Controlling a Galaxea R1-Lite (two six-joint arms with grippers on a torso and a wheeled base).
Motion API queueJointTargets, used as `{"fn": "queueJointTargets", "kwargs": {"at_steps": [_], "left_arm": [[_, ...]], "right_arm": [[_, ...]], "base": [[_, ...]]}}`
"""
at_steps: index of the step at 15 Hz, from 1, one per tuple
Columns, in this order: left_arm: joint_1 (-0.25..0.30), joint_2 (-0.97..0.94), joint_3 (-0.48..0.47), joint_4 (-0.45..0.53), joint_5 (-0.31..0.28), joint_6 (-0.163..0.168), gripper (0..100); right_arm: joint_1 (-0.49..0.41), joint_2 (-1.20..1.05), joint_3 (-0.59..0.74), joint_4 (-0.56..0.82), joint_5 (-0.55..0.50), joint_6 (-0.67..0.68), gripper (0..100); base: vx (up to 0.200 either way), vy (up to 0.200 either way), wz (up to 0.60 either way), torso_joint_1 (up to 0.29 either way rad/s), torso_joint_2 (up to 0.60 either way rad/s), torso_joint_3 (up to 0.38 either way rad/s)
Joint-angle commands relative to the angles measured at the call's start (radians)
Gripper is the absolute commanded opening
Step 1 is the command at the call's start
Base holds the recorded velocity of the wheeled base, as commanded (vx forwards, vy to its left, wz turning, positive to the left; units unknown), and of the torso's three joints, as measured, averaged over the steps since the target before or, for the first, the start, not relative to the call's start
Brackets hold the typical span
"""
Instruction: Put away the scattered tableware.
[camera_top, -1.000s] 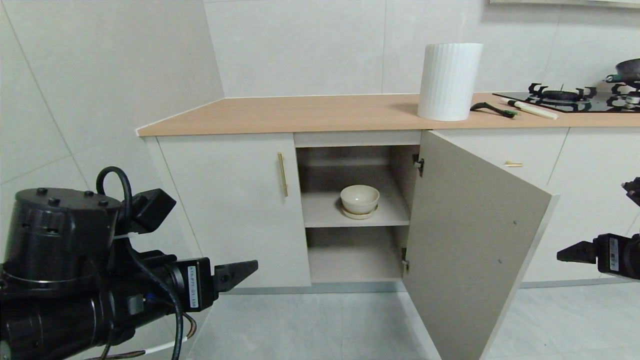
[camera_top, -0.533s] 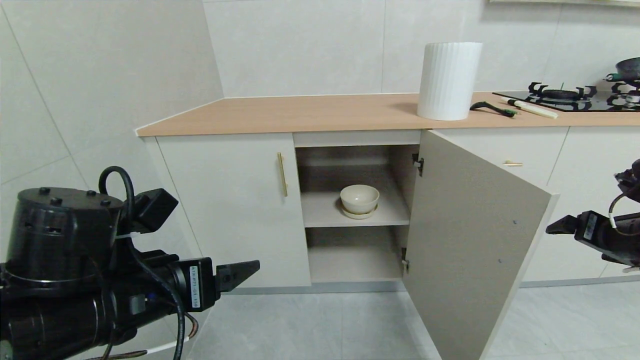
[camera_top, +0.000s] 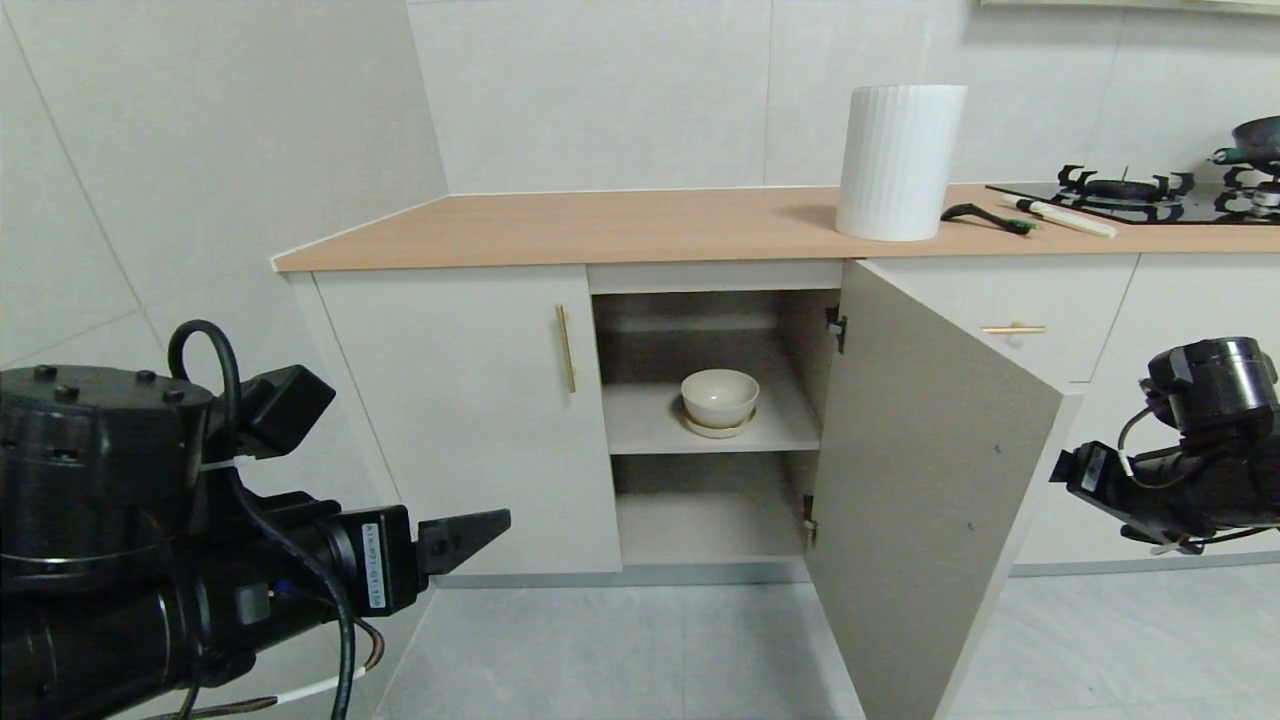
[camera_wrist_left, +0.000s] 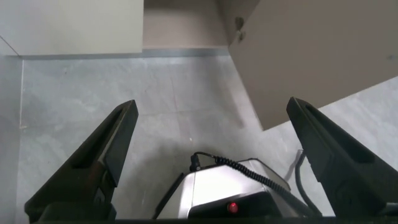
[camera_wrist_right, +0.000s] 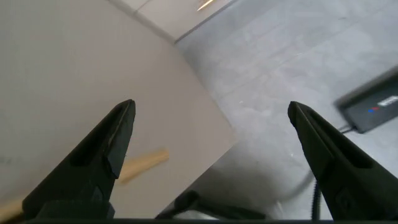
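— Kitchen corner, pale cupboards under the wooden surface (camera_top: 620, 225). Where was the tableware?

— The bowl (camera_top: 719, 397) sat on its saucer (camera_top: 716, 428) on the upper shelf (camera_top: 650, 430) of the open cupboard, toward the right. Neither arm held anything.

— And what had changed?

— The cupboard door (camera_top: 920, 480) had swung a little way toward closing over the last second. The right tool (camera_wrist_right: 210, 112) had come in from the far right to the door's outer face, jaws spread wide and empty, close by the gold handle (camera_wrist_right: 143, 165). Whether it touched the panel, I couldn't tell.

— The left one?

— The left tool (camera_top: 490, 525) hung low at the near left, well apart from the cupboard, jaws also wide and empty. It had barely shifted.

— What did that mean for the job?

— I judged the bowl stowed and the door being pushed shut. Two utensils (camera_top: 1065, 218) lay on the surface beside the white ribbed canister (camera_top: 898, 160), so more may have remained.
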Motion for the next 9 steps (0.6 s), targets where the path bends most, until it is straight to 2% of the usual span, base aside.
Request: {"fn": "queueJointTargets", "kwargs": {"at_steps": [1, 5, 9], "left_arm": [[0.001, -0.009, -0.002, 0.0, 0.0, 0.0, 100], [0.015, -0.007, -0.006, 0.0, 0.0, 0.001, 100], [0.024, 0.002, -0.028, 0.004, 0.0, 0.001, 100]], "right_arm": [[0.096, 0.011, -0.005, 0.0, -0.002, 0.002, 100], [0.269, 0.072, -0.083, -0.006, -0.005, -0.004, 100], [0.392, 0.207, -0.209, -0.006, -0.002, -0.007, 100]], "base": [[0.0, 0.0, 0.0, 0.0, 0.0, 0.0], [0.0, 0.0, 0.0, 0.0, 0.0, 0.0], [0.0, 0.0, 0.0, 0.0, 0.0, 0.0]]}}
